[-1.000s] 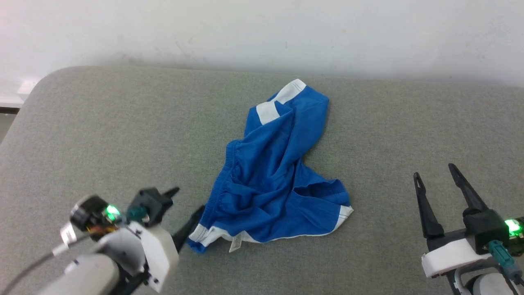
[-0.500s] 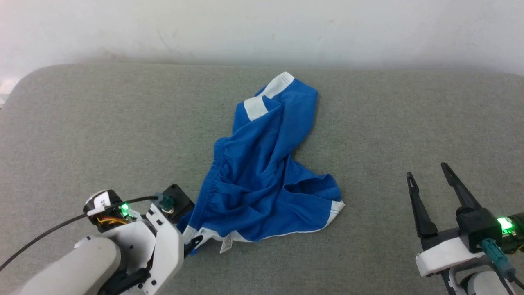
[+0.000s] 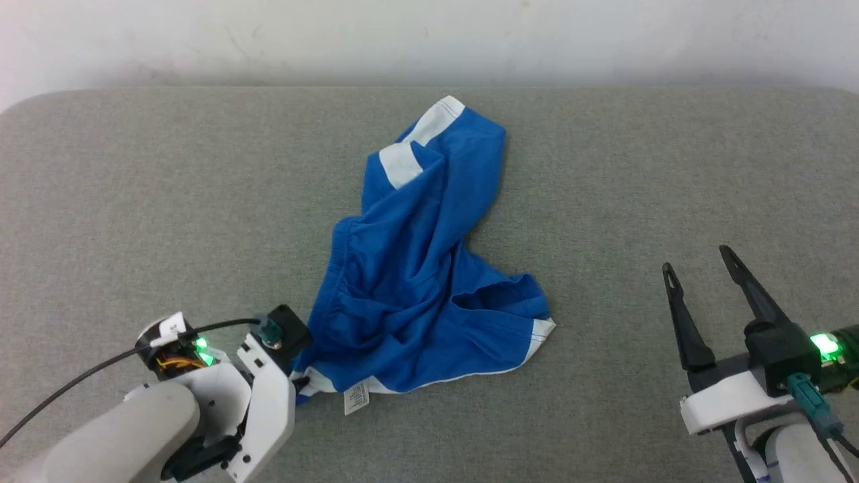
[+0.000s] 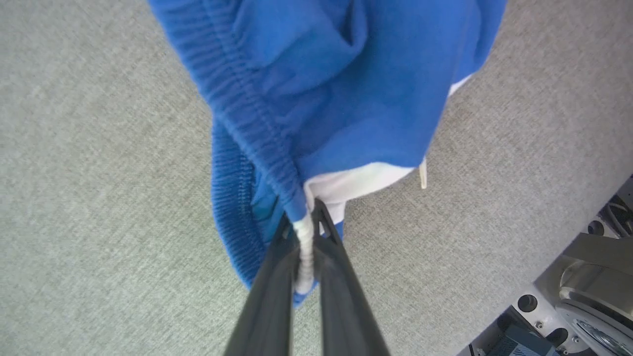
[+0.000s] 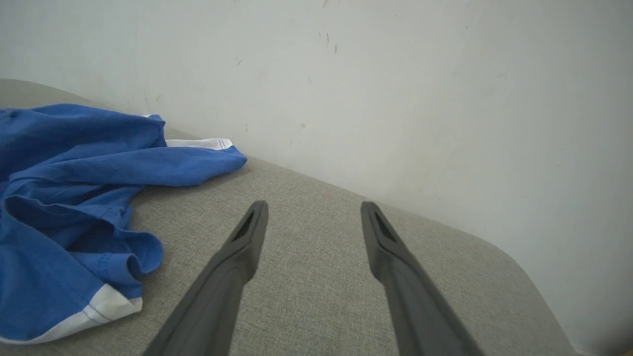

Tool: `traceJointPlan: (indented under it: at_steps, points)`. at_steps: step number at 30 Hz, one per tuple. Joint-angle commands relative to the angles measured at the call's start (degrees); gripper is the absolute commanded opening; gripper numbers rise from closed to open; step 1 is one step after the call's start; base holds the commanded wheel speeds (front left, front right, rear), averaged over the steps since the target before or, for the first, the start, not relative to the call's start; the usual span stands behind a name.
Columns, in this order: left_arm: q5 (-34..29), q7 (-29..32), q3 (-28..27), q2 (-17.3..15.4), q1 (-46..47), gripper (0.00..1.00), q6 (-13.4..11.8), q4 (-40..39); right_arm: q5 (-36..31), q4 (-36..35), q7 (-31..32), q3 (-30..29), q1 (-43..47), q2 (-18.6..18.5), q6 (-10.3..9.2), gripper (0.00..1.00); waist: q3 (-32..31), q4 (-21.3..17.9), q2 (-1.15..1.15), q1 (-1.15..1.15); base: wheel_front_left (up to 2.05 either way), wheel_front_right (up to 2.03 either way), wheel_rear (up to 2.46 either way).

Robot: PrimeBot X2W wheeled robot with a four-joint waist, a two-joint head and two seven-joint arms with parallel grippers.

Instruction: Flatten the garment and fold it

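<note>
The garment (image 3: 416, 268), bright blue shorts with white stripes and hem trim, lies crumpled in the middle of the grey cushioned surface (image 3: 168, 201). A small white label hangs at its near edge. My left gripper (image 3: 302, 384) sits at the garment's near-left corner. In the left wrist view the left gripper (image 4: 302, 220) is shut on the white end of the elastic waistband, with blue cloth (image 4: 346, 74) spread beyond it. My right gripper (image 3: 696, 260) stands open over bare surface well to the right of the garment. The right wrist view shows the right gripper (image 5: 314, 205) holding nothing, the garment (image 5: 74, 173) off to its left.
A pale wall (image 3: 429, 33) rises right behind the surface's far edge. The surface has rounded far corners. Part of my own base (image 4: 583, 277) shows at the lower right of the left wrist view.
My left gripper has reached the garment's near-left corner and shut on the waistband end. The head camera has shifted, so the whole picture moved. The right gripper stays open.
</note>
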State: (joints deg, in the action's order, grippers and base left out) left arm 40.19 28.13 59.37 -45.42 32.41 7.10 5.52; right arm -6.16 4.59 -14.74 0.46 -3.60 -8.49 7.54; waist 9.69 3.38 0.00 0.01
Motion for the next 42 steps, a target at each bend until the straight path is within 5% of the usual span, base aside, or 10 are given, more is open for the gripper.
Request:
traceJointPlan:
  at_steps: [1, 7, 13, 17, 22, 34, 36, 37, 42]
  points:
    - [0.8, -1.7, -0.3, -0.4, 1.2, 0.0, 0.4, 0.6, -0.3, 0.1, -0.3, 1.0, -1.5, -1.1, -0.05, 1.0, -0.5, 0.5, 0.0, -0.01, 0.0, 0.0, 0.0]
    - [1.5, -6.6, -1.8, -0.9, -0.4, 0.0, -0.6, -0.2, 4.0, 2.7, 2.8, 13.5, -6.7, -10.2, -0.05, 1.0, -2.1, 2.0, 0.0, -0.01, 0.0, 0.0, 0.0]
    - [1.7, -9.1, -2.0, -0.2, -2.1, 0.0, -2.1, -0.4, 20.5, 0.0, 22.3, 39.0, -18.9, -26.1, -0.05, 1.0, -2.3, 3.1, 0.0, -0.01, 0.0, 0.0, 0.0]
    - [1.4, -10.3, -1.9, 0.9, -2.1, 0.0, -2.3, 0.0, 34.4, -3.7, 35.2, 51.4, -28.0, -31.8, -0.05, 1.0, -1.6, 4.1, 0.0, -0.01, 0.0, 0.0, 0.0]
    - [0.6, -12.0, -2.0, 2.4, -1.1, 0.0, -2.4, 1.0, 45.0, -1.9, 44.0, 60.8, -36.2, -33.1, -0.05, 1.0, 0.0, 5.8, 0.0, -0.01, 0.0, 0.0, 0.0]
    - [-0.2, -15.9, -1.8, 5.9, 1.1, 0.0, -1.6, 5.1, 53.6, 14.2, 43.3, 71.3, -41.7, -26.8, -0.05, 1.0, 4.5, 8.5, 0.0, -0.01, 0.0, 0.0, 0.0]
    - [0.0, -16.6, -1.8, 6.2, 1.1, 0.0, -1.5, 6.0, 54.2, 14.7, 42.6, 72.1, -41.3, -26.6, -0.05, 0.15, 4.6, 8.5, 0.0, -0.01, 0.0, 0.0, 0.0]
    - [0.1, -16.9, -1.8, 6.3, 1.0, 0.0, -1.4, 6.4, 54.7, 14.8, 41.8, 72.3, -41.3, -26.6, -0.05, 0.0, 4.6, 8.4, 0.0, -0.01, 0.0, 0.0, 0.0]
    - [1.6, -19.8, -3.2, 5.9, -0.7, 0.0, -2.3, 7.1, 54.5, 13.3, 33.6, 72.7, -41.4, -28.1, -0.05, 0.0, 2.5, 7.2, 0.0, -0.01, 0.0, 0.0, 0.0]
